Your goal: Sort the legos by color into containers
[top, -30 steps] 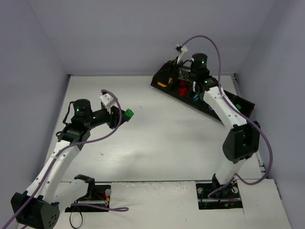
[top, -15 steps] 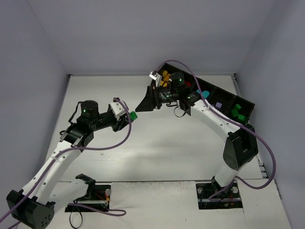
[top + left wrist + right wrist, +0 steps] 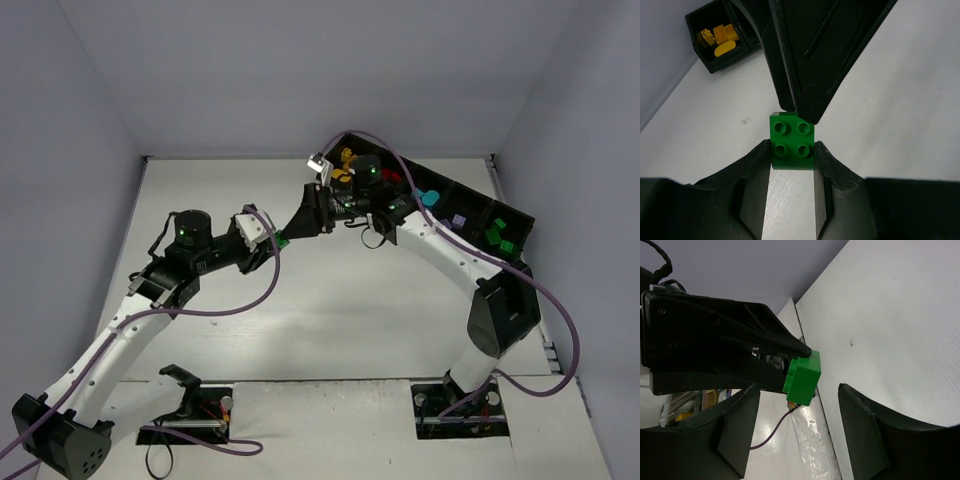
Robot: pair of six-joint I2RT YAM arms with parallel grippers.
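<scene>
My left gripper is shut on a green lego brick and holds it above the table, studs toward its camera. In the top view the brick sits between the two arms. My right gripper is open and empty, its tips right at the brick. In the right wrist view the brick sits just beyond my open right gripper, between the lines of its two fingers. The black tray of containers lies along the back right, with yellow, red, teal, purple and green bricks in separate compartments.
The tray's end compartment with yellow bricks shows at the left wrist view's top left. Grey walls close in the white table at the back and both sides. Purple cables loop over both arms.
My right arm has swung left from over the tray to meet the left gripper. My left gripper has held the green brick nearly still.
</scene>
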